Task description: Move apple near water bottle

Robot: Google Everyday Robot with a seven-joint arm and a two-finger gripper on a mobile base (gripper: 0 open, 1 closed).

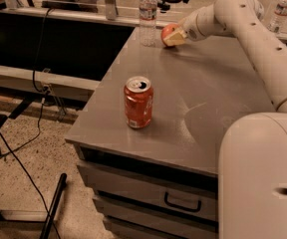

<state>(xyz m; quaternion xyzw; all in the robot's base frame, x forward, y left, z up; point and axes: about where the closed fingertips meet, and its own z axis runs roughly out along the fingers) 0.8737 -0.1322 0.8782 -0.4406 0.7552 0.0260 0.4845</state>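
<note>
tool [175, 37] opening beside apple [167, 32] | far end of table [208, 98] | just beside water bottle [147, 14] | soda can [138, 102] well apart

Toward the back of the counter [208, 96], the claw [176, 36] opens beside the apple [167, 32] just right of the water bottle [147, 15], leaving only a narrow gap between the two. The soda can [138, 102] stands alone near the front left, well apart from them. Between it and the claw the grey top lies open.
</note>
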